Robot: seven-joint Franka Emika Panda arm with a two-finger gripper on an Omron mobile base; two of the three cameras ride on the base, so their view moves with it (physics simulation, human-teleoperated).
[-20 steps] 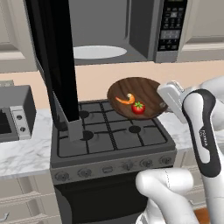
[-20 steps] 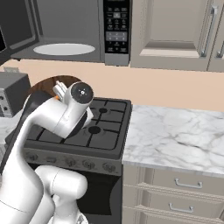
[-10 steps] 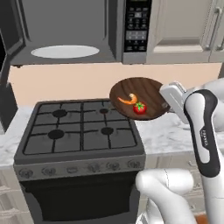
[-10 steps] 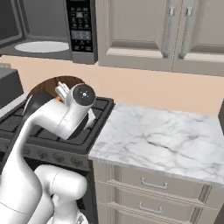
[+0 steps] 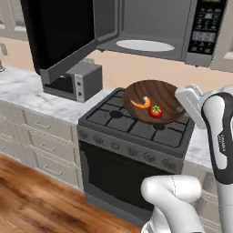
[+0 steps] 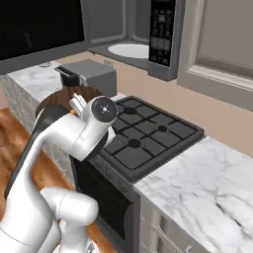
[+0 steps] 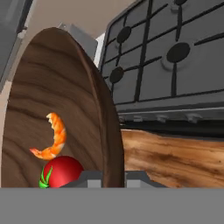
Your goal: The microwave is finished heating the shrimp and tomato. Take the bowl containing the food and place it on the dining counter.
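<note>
Bowl [image 5: 152, 101] is held in front of the stove [image 5: 136, 129], gripper [image 7: 113, 178] clamped on its rim. Shrimp [image 5: 141, 103] and tomato [image 5: 155, 111] are carried inside (touching); microwave [image 5: 136, 27] door is left open.

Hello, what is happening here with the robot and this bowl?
The robot's end effector is shut on the rim of the wooden bowl and holds it in the air in front of the black gas stove. The shrimp and the tomato lie inside the bowl. The microwave above the stove stands open with its turntable bare. The bowl is not yet on any marble counter.
</note>
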